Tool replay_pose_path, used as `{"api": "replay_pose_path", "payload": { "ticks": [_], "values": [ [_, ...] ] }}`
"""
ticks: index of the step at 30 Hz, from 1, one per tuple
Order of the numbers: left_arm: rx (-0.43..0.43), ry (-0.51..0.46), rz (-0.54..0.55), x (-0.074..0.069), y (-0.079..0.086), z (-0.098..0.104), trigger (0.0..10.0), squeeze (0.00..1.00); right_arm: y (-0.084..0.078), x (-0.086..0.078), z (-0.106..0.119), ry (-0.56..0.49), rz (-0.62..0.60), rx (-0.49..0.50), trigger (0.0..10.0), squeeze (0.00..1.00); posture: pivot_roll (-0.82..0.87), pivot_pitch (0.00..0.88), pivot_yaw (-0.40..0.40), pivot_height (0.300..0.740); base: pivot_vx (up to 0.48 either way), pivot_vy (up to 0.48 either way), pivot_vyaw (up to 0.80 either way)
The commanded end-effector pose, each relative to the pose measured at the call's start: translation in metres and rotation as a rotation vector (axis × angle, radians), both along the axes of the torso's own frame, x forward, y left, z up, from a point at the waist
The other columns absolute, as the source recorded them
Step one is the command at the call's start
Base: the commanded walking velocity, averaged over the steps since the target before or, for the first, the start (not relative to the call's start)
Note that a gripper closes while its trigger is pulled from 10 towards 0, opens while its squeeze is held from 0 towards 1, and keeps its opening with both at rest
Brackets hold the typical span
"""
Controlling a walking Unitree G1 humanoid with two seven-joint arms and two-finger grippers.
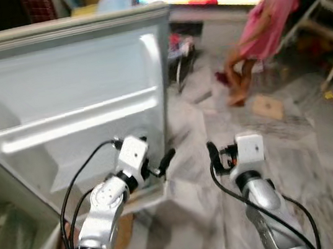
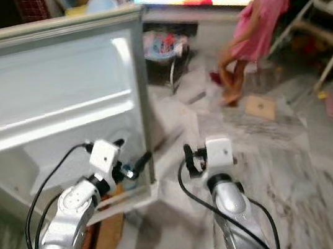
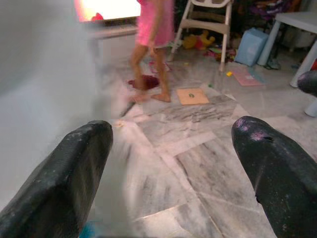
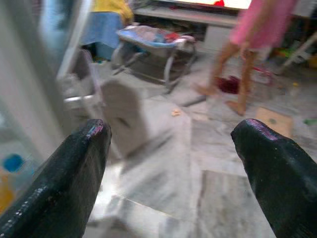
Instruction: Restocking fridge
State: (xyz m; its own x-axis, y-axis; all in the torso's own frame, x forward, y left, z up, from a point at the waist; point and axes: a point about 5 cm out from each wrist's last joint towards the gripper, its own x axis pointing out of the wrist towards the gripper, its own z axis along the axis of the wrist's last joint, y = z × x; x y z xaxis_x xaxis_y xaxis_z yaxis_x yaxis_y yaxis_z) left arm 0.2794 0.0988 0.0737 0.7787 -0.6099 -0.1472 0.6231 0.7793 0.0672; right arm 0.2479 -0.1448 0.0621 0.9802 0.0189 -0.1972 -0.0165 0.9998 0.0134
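The fridge door (image 1: 76,106) stands swung open, its white inner side and door shelves facing me. Part of the fridge body (image 1: 7,230) shows at the far left. My left gripper (image 1: 163,162) is raised by the door's lower outer corner, and in the left wrist view its fingers (image 3: 74,168) stand wide apart with nothing between them. My right gripper (image 1: 217,159) hangs over the marble floor to the right of the door. It is open and empty too, as its fingers (image 4: 270,163) show in the right wrist view.
A person in a pink dress (image 1: 264,22) stands on the marble floor (image 1: 297,161) beyond the door, before a bright screen. A baby bouncer (image 1: 180,50), a white chair (image 1: 330,6) and a flat cardboard piece (image 1: 267,106) lie around. A brown object (image 1: 123,234) sits under the door.
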Motion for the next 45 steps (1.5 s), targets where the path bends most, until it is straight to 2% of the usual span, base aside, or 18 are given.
{"api": "replay_pose_path", "payload": {
  "ticks": [1,6,14,17,21,27,33,38,45],
  "values": [
    [-0.007,-0.016,-0.022,-0.002,-0.008,0.005,10.0,0.0,-0.01,-0.001,0.001,-0.003,-0.028,-0.023,10.0,0.0,0.05,0.028,-0.047,0.74,0.322,-0.352,0.0],
    [0.005,-0.014,-0.015,-0.008,-0.004,0.003,10.0,0.0,-0.011,0.0,0.001,-0.005,-0.03,-0.026,10.0,0.0,0.06,0.043,-0.036,0.74,0.319,-0.355,0.0],
    [0.036,-0.025,0.038,-0.012,0.013,0.007,10.0,0.0,-0.014,0.007,0.007,-0.034,-0.036,-0.05,10.0,0.0,0.06,0.076,-0.033,0.74,0.315,-0.358,-0.8],
    [0.043,-0.014,0.135,-0.011,0.025,0.003,10.0,0.0,-0.014,0.008,0.008,-0.037,-0.045,-0.046,10.0,0.0,0.05,0.083,-0.036,0.74,0.08,0.0,-0.8],
    [0.054,-0.02,0.192,-0.008,0.03,0.002,10.0,0.0,-0.013,0.007,0.008,-0.042,-0.046,-0.047,10.0,0.0,0.04,0.082,-0.029,0.74,0.0,0.0,-0.8],
    [0.039,-0.014,0.288,-0.008,0.04,-0.001,10.0,0.0,-0.023,0.005,0.01,-0.056,-0.104,-0.052,10.0,0.0,0.01,0.064,-0.006,0.74,0.0,0.0,-0.8],
    [0.032,-0.026,0.258,-0.005,0.037,-0.001,10.0,0.0,-0.024,0.004,0.011,-0.064,-0.109,-0.061,10.0,0.0,0.0,0.05,-0.01,0.74,0.0,0.0,-0.8],
    [0.016,-0.046,0.248,0.004,0.033,0.007,10.0,0.0,-0.023,0.011,0.017,-0.09,-0.1,-0.071,10.0,0.0,0.0,0.045,-0.016,0.74,0.0,0.0,-0.8],
    [0.0,-0.06,0.224,0.005,0.029,0.007,10.0,0.0,-0.025,0.013,0.018,-0.1,-0.104,-0.08,10.0,0.0,0.0,0.038,-0.016,0.74,0.034,0.0,-0.8]
  ]
}}
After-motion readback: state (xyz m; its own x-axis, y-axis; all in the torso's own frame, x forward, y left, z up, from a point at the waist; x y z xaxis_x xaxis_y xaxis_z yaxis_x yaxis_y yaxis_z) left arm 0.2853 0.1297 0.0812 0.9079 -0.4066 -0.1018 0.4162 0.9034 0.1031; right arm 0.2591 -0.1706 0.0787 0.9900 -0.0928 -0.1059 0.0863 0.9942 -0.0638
